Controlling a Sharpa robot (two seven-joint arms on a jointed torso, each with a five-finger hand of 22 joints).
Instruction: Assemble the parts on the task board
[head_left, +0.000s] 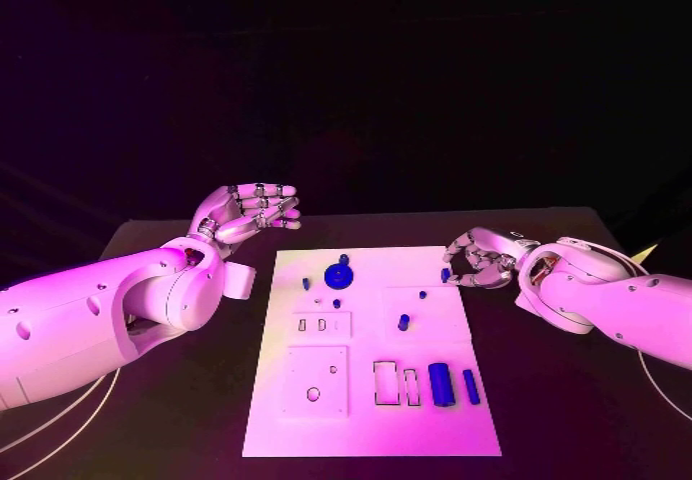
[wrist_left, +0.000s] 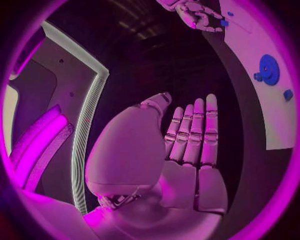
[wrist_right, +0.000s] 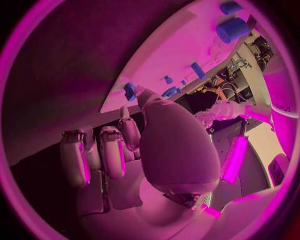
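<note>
The white task board (head_left: 368, 420) lies in the middle of the black table. On it are a blue gear (head_left: 339, 272), several small blue pegs (head_left: 404, 321) and two blue cylinders (head_left: 441, 384) near the front right. My right hand (head_left: 483, 258) hovers at the board's far right edge with its fingers curled. Its thumb and a finger pinch a small blue part (head_left: 446, 274), which shows at the thumb tip in the right wrist view (wrist_right: 130, 91). My left hand (head_left: 253, 212) is raised left of the board's far end. It holds nothing, and its fingers (wrist_left: 195, 135) are stretched out flat.
The board has rectangular recesses (head_left: 389, 382) beside the cylinders and square plates with holes (head_left: 316, 380) at its front left. Black table (head_left: 159, 240) runs along both sides of the board. My left forearm (head_left: 101, 310) hangs over the table's left part.
</note>
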